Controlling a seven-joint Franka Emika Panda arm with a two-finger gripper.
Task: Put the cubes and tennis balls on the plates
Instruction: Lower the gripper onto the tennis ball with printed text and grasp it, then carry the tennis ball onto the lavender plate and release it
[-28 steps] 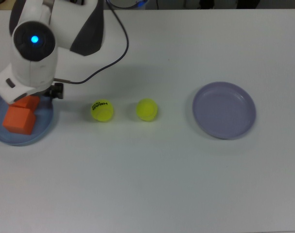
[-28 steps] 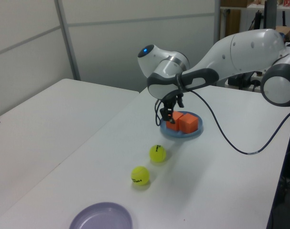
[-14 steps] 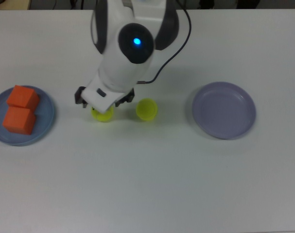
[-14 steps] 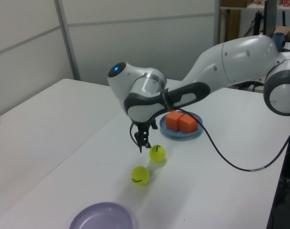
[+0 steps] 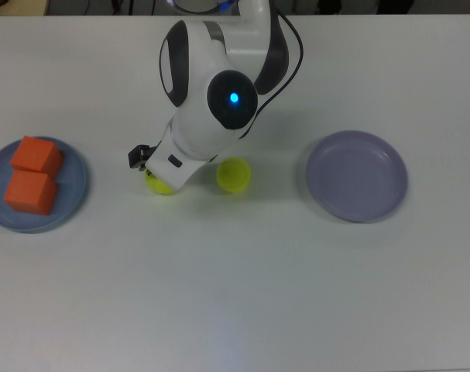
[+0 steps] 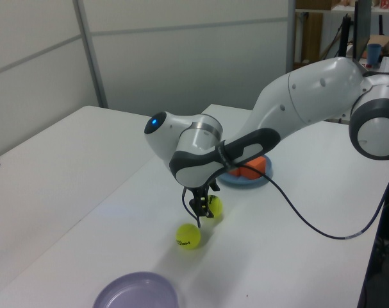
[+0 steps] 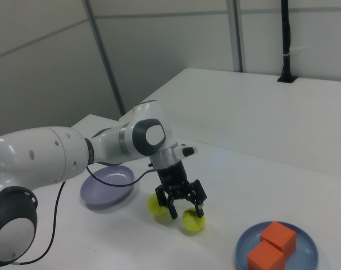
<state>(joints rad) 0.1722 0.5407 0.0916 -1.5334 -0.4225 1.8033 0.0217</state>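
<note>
Both orange cubes [image 5: 36, 155] [image 5: 31, 191] lie side by side on the light blue plate [image 5: 77, 195] at the top view's left. The lavender plate [image 5: 358, 177] sits at the top view's right with nothing on it. Between the plates are two tennis balls. My gripper [image 7: 186, 211] is open and low over the ball nearer the blue plate [image 7: 194, 222], one finger on each side of it. In the top view the arm covers most of that ball [image 5: 159, 187]. The other ball [image 5: 235, 174] lies free beside it.
The white table [image 5: 242, 294] stretches wide around the objects. My arm's black cable [image 6: 309, 221] loops over the table toward the left view's right. A wall panel stands behind the table in the side views.
The gripper left the cubes on the blue plate, crossed to the nearer tennis ball and has now dropped lower around it. The balls and plates have not moved.
</note>
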